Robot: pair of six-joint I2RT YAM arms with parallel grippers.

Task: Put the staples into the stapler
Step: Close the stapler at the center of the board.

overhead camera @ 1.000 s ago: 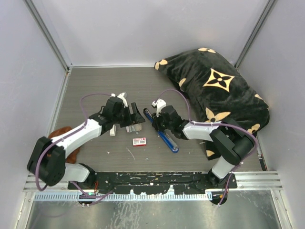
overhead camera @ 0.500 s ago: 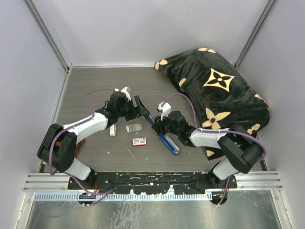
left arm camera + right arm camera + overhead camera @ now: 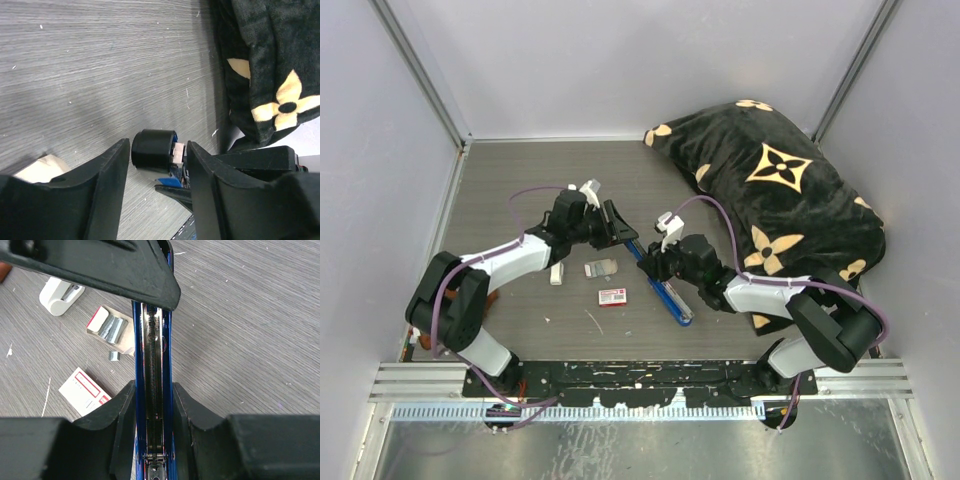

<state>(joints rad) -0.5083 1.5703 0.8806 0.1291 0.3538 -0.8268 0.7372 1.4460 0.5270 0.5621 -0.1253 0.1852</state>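
Above table (image 3: 520, 190): stapler (image 3: 675, 298) axis far-left to near-right | right jaws clamp it | left jaws at far tip, grip unclear

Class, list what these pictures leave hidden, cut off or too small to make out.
Slim blue stapler: far end, right wrist view, covered by a black finger of the left gripper.
Red-and-white cardboard box: print too small, top view.
Silvery block of staples: outside the left wrist view's frame.
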